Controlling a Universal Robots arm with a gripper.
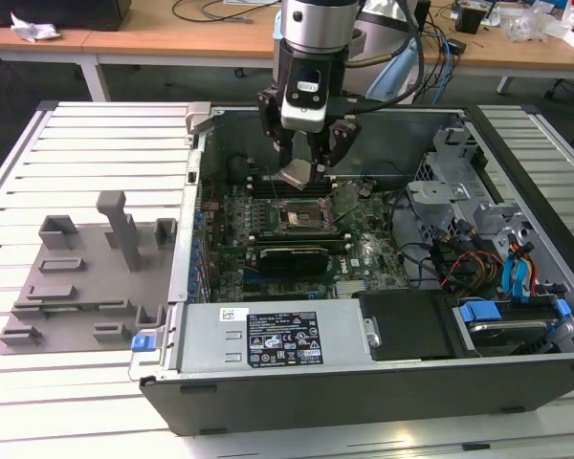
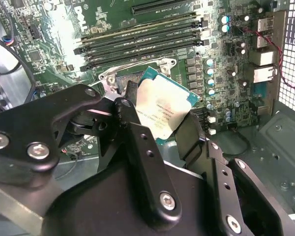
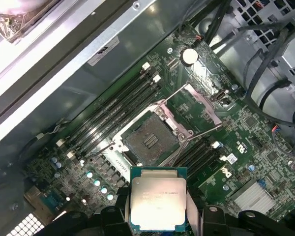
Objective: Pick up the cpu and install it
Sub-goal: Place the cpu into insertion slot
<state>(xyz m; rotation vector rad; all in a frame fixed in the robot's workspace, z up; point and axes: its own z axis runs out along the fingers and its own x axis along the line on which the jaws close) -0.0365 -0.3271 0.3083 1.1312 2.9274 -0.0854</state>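
Cpu (image 3: 157,204) clamped between fingers (image 2: 137,147), side edges hidden behind them; above open socket (image 3: 150,137).

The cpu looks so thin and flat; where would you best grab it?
Probably by two opposite side edges, coming from above, as the gripper does now. The cpu is a thin flat square, and an edge pinch leaves its underside free toward the open socket.

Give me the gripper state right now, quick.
Gripper: closed on the cpu, holding it above the open socket, not yet seated.
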